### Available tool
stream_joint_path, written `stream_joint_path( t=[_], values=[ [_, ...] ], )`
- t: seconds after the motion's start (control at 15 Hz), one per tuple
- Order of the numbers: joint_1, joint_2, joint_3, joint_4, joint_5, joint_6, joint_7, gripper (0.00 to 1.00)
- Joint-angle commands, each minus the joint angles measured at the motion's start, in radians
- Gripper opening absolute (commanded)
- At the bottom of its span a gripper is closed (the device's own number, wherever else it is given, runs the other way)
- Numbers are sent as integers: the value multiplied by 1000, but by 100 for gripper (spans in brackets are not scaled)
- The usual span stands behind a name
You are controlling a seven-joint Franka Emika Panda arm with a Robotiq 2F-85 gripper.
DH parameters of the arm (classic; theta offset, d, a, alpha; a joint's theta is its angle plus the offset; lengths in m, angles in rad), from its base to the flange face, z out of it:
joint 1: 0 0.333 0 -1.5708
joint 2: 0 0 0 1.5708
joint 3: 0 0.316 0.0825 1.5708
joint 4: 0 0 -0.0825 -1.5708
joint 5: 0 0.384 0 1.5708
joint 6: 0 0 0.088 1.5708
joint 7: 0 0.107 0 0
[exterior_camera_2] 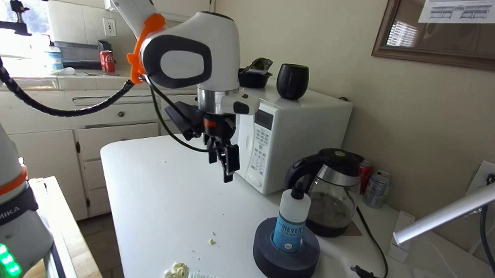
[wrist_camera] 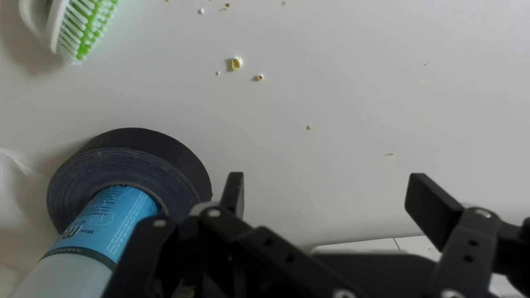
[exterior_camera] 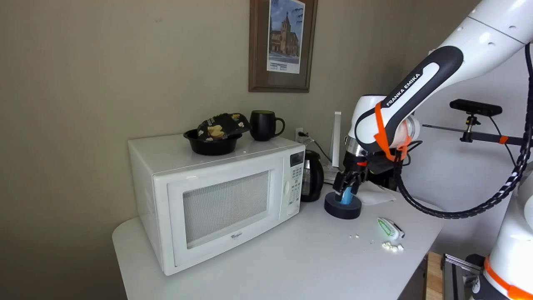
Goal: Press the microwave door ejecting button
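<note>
Jaws spread, unloaded, the gripper (wrist_camera: 327,196) hangs above the worktop (exterior_camera: 316,262), apart from the microwave (exterior_camera_2: 300,135) but near its control panel (exterior_camera: 295,181). The microwave stands by the wall-side edge, toward a rounded corner, long axis roughly along that edge, door (exterior_camera: 227,208) facing the opposite one.

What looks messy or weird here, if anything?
Popcorn-looking bits lie loose by the brush, with crumbs nearby on the table, as if spilled. Also, a blue-labelled bottle stands in the hole of a tape roll, an odd holder. The microwave looks fine, its door shut.
</note>
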State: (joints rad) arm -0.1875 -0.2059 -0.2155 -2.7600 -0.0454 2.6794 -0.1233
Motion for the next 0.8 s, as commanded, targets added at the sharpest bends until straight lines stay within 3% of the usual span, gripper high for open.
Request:
stream_joint_path(
  t=[0.0, 0.33, 0.4, 0.73],
  values=[
    [47, 136, 11, 7, 83, 131, -18, 100],
    [60, 317, 56, 89, 74, 224, 53, 100],
    [51, 232, 52, 35, 66, 196, 26, 100],
    [52, 308, 60, 91, 64, 204, 44, 100]
  ],
)
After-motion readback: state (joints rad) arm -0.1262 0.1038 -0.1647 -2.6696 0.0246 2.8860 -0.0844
